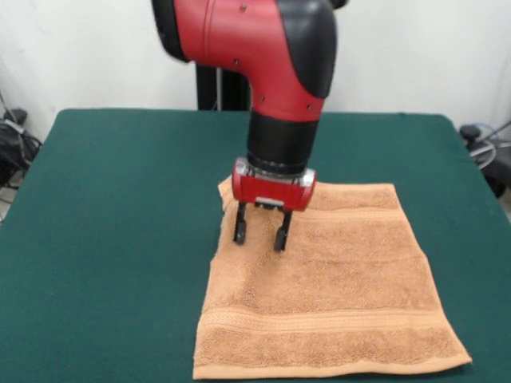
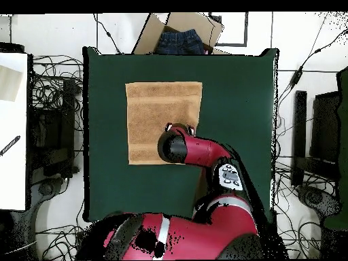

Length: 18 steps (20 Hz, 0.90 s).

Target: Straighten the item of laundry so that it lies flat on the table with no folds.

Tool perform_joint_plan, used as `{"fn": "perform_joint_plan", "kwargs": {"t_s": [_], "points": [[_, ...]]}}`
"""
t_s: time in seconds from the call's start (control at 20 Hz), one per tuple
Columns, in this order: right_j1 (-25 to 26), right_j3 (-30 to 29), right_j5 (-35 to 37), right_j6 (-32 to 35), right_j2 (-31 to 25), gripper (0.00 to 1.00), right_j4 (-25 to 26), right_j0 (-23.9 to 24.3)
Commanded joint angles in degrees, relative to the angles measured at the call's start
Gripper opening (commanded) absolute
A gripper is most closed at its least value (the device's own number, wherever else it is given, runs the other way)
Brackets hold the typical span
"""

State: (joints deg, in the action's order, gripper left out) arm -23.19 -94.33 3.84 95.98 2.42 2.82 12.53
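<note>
The tan-orange towel (image 1: 327,287) lies spread on the dark green table (image 1: 112,207), toward the near right in the front view, with woven bands near its far and near edges. Its left edge looks slightly wavy near the far left corner. In the overhead view the towel (image 2: 156,112) is a nearly square patch on the table (image 2: 231,102). My gripper (image 1: 260,234) hangs over the towel's far left part, fingers open and empty, tips just above or touching the cloth. In the overhead view the arm covers the gripper (image 2: 178,130).
A cardboard box holding dark blue cloth (image 2: 178,39) sits beyond the table's far edge in the overhead view. Cables and equipment (image 2: 51,115) crowd both sides of the table. The arm's red body (image 2: 197,151) overhangs the table's base side.
</note>
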Motion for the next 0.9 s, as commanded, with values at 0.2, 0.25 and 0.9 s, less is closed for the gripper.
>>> {"fn": "perform_joint_plan", "kwargs": {"t_s": [0.2, 0.25, 0.9], "points": [[9.4, 9.7, -1.5, -0.4, -8.8, 1.0, 8.7, 4.9], [9.4, 9.7, -1.3, -0.1, -9.4, 1.0, 9.1, 5.3], [7.0, 8.6, 1.5, 2.4, -12.0, 1.0, 12.1, 7.2]]}}
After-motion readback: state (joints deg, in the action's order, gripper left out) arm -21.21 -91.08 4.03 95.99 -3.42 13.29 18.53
